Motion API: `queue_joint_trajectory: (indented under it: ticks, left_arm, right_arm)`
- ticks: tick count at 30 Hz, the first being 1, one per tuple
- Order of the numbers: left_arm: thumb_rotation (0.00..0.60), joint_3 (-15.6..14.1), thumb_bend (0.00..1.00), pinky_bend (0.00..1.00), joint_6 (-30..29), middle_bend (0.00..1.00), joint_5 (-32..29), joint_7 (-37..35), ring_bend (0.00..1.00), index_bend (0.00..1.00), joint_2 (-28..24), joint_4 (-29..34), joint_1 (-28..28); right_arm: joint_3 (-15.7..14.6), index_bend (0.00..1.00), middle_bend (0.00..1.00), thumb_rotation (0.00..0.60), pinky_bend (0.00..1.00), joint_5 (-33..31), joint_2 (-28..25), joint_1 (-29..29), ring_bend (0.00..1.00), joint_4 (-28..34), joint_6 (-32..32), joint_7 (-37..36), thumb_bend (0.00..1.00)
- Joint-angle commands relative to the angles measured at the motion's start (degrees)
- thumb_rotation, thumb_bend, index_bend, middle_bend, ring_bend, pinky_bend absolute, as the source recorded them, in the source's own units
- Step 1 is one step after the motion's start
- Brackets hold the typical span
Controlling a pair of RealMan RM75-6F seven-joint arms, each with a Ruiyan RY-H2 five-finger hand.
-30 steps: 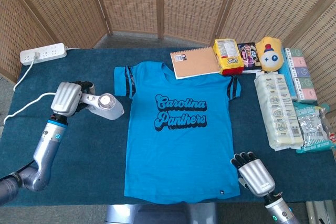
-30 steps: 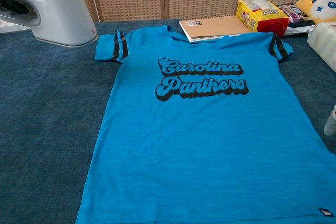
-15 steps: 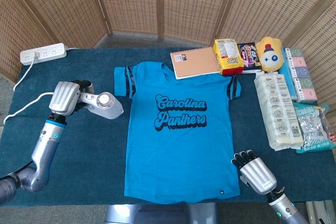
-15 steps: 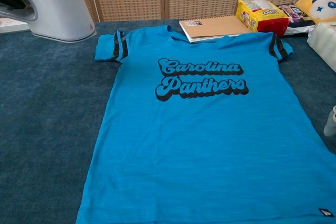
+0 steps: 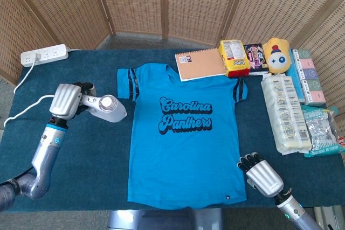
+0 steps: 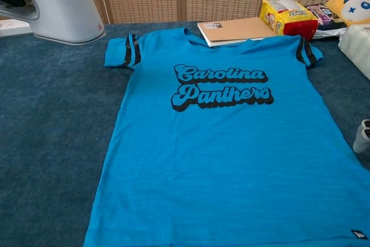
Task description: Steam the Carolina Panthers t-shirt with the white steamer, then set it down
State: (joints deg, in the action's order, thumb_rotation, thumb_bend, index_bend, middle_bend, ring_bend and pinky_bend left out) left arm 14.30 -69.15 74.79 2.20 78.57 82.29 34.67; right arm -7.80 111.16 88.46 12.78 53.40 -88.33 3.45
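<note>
Shirt (image 5: 183,133) flat mid-surface. Steamer (image 5: 105,109) just beside shirt's sleeve, handle clamped in left hand (image 5: 67,100) fingers. Right hand (image 5: 262,177) by shirt's hem corner, fingers apart, empty.

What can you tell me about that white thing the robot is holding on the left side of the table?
The white steamer looks like smooth plastic, with a broad flared base, a rounded clear cap on top and a curved handle. The left hand grips that handle. In the chest view it seems to be held upright above the dark blue table cover, just beside the left sleeve of the t-shirt, not on it. A white cord trails away from behind the hand.
</note>
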Motion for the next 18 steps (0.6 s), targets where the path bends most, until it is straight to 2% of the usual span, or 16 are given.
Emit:
queue_joint_trajectory:
  ticks: [1, 18]
  left_arm:
    - [0.600, -0.05, 0.54, 0.73, -0.03, 0.66, -0.07, 0.19, 0.61, 0.57, 0.02, 0.19, -0.04]
    - [0.600, -0.22, 0.54, 0.73, -0.74, 0.66, -0.04, 0.17, 0.61, 0.57, -0.19, 0.92, -0.65]
  right_arm:
    - [-0.28, 0.39, 0.39, 0.600, 0.33, -0.15, 0.56, 0.32, 0.35, -1.14, 0.08, -0.68, 0.07]
    - [-1.35, 0.39, 0.39, 0.600, 0.33, -1.03, 2.13, 1.04, 0.35, -5.05, -0.09, -1.90, 0.07]
